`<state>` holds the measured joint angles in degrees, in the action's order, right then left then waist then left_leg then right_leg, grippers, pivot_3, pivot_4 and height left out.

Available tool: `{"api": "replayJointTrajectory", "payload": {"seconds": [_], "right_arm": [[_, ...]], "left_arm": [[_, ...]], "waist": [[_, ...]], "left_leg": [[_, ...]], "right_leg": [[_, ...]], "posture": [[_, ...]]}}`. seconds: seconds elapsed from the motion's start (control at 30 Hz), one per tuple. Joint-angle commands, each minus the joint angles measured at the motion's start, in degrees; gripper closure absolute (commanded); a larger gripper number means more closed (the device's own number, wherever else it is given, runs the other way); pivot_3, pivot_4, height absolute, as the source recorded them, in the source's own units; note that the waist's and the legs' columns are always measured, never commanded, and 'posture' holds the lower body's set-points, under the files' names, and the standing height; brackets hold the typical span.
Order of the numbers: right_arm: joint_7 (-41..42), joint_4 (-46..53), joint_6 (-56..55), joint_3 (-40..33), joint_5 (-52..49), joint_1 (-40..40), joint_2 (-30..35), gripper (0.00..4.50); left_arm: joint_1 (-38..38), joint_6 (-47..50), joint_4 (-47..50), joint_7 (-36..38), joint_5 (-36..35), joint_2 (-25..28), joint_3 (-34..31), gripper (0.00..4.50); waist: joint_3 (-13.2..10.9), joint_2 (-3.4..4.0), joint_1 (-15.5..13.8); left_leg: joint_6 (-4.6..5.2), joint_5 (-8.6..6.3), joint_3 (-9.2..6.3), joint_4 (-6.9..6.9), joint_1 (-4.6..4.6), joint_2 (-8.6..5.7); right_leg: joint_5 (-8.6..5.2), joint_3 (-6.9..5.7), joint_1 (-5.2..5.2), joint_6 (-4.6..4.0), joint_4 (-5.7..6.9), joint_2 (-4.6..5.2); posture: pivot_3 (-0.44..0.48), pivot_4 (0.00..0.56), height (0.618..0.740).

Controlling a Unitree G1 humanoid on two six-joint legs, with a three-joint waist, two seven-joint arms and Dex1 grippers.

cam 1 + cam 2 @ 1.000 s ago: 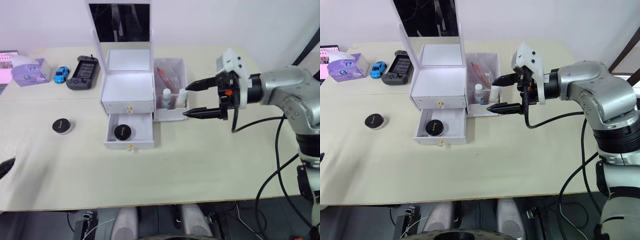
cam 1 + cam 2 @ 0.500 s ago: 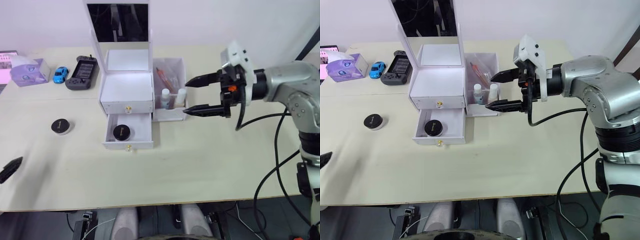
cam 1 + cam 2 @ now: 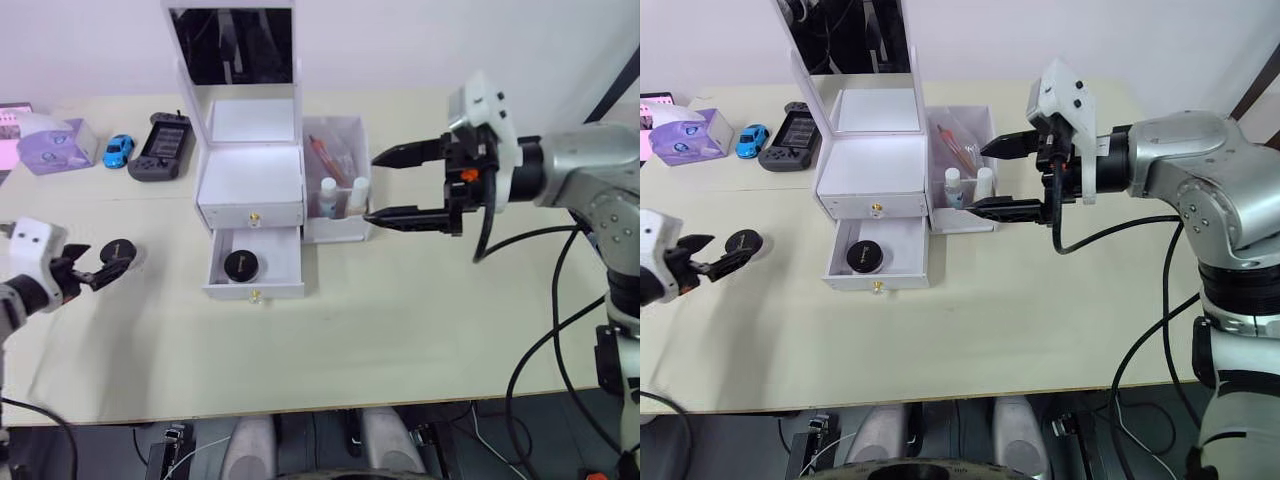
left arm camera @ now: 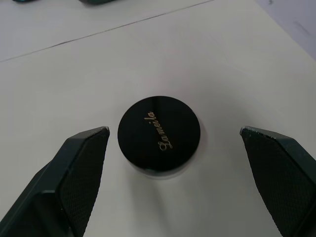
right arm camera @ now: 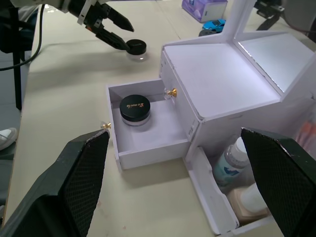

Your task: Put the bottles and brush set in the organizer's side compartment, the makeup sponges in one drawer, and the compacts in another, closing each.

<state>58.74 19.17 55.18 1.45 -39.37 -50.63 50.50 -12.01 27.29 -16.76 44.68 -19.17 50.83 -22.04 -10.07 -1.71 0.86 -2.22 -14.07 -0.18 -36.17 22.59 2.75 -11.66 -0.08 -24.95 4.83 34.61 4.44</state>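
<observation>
The two head views look forward and down over the whole table (image 3: 400,330) from the near side — the same scene, a little shifted sideways. The left wrist view looks steeply down, very near, at one compact (image 4: 159,134) on the left. The right wrist view looks leftward along the table — close to the organizer (image 5: 217,94), sharing that compact far off.

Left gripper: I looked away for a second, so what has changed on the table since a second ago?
The left gripper has come in from the table's left edge and is now moving open toward the loose compact without touching it. The right gripper has hardly moved by the side compartment, still open and empty. The lower drawer stays open with the other compact inside.
</observation>
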Motion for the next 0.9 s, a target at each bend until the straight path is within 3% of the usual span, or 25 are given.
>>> {"api": "replayJointTrajectory", "payload": {"seconds": [0.03,0.37,0.47,0.53,0.73,0.9], "right_arm": [[-1.58,2.34,0.96,-2.96,-0.9,0.43,1.31,0.0],[-3.58,3.7,1.63,-3.93,-1.01,1.33,2.15,0.0],[-3.9,3.83,1.78,-4.04,-1.27,1.48,2.26,0.0],[-4.11,3.93,1.85,-3.97,-1.41,1.58,2.23,0.0],[-4.06,2.9,1.35,-3.12,-1.07,0.83,1.9,0.0],[-3.63,2.53,0.8,-2.72,-0.88,0.66,1.73,0.0]], "left_arm": [[-4.52,-1.89,-4.77,-2.06,3.19,-0.33,3.09,0.04],[-11.42,-2.79,-12.64,-3.53,5.46,-2.9,6.88,0.04],[-11.07,-2.25,-12.47,-3.87,5.92,-2.24,7.09,0.93],[-10.77,-1.59,-12.19,-3.88,6.08,-1.73,6.92,1.84],[-10.06,0.4,-9.37,-2.29,4.77,0.06,5.18,1.83],[-11.53,1.76,-2.06,4.37,-0.81,2.94,2.21,1.83]], "waist": [[0.0,-0.01,-0.1],[0.01,-0.05,-0.02],[0.01,-0.05,-0.06],[0.01,-0.05,-0.09],[0.01,-0.05,0.06],[-0.01,-0.08,-0.15]], "left_leg": [[0.0,0.0,0.0,-0.01,-0.04,0.0],[0.0,0.0,-0.03,-0.07,-0.15,0.0],[0.0,0.0,-0.03,-0.07,-0.15,0.0],[0.0,0.0,-0.03,-0.09,-0.15,0.0],[0.0,0.0,-0.03,-0.09,-0.16,0.0],[0.0,0.0,-0.04,-0.09,-0.15,0.0]], "right_leg": [[0.0,0.0,0.03,0.0,0.02,0.0],[0.0,0.0,0.16,0.0,0.09,-0.01],[-0.01,0.01,0.15,0.01,0.11,-0.01],[-0.01,0.01,0.16,0.01,0.12,0.0],[-0.01,0.01,0.15,0.0,0.14,0.0],[-0.02,0.01,0.13,-0.01,0.15,0.01]], "posture": [[0.0,0.15,0.74],[0.0,0.15,0.74],[0.0,0.15,0.74],[0.0,0.15,0.74],[0.0,0.15,0.74],[0.0,0.15,0.74]]}}
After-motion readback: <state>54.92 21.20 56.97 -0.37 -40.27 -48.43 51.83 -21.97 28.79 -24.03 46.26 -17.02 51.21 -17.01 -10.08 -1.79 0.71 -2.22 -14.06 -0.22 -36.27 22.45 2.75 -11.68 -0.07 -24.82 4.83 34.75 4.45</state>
